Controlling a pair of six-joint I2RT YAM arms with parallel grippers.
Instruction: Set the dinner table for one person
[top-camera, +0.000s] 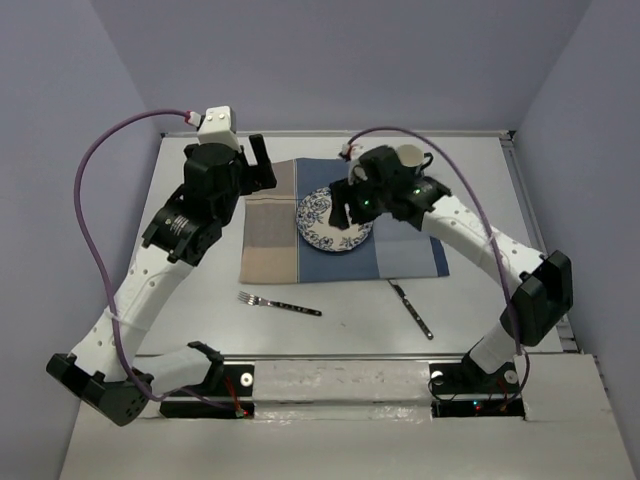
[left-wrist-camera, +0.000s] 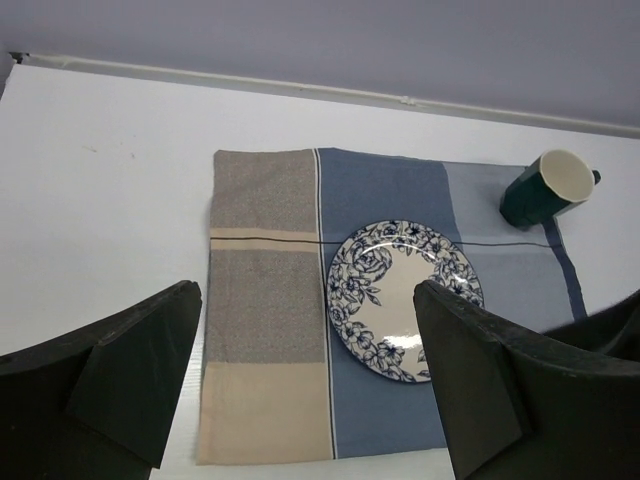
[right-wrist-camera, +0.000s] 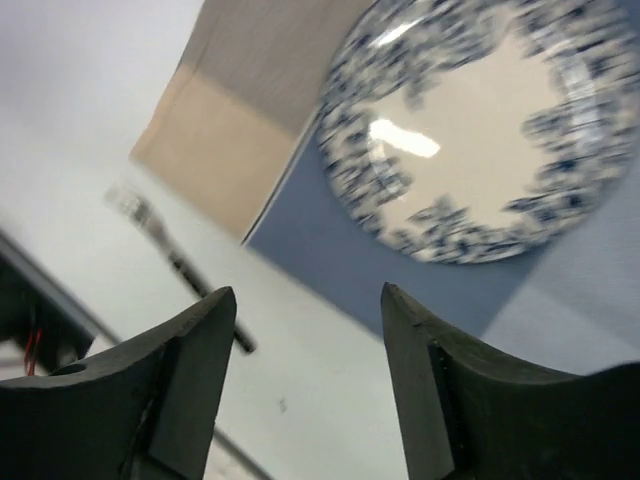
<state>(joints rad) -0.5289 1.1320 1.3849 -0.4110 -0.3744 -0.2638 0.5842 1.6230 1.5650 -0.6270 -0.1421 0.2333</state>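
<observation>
The white dinner table (top-camera: 200, 290) bears a blue-and-beige checked placemat (top-camera: 270, 235). A blue floral plate (top-camera: 322, 215) lies on the placemat's middle. A dark green mug (top-camera: 412, 155) stands at the placemat's far right corner, partly hidden by my right arm. A fork (top-camera: 280, 303) and a knife (top-camera: 411, 308) lie on the bare table in front of the placemat. My left gripper (top-camera: 260, 160) is open and empty above the placemat's far left edge. My right gripper (top-camera: 345, 215) is open and empty, hovering over the plate.
In the left wrist view, the placemat (left-wrist-camera: 270, 330), plate (left-wrist-camera: 405, 300) and mug (left-wrist-camera: 545, 188) show between and beyond the open fingers (left-wrist-camera: 140, 370). The right wrist view is blurred and shows the plate (right-wrist-camera: 480, 140) and fork (right-wrist-camera: 170, 255). Grey-blue walls close in the table.
</observation>
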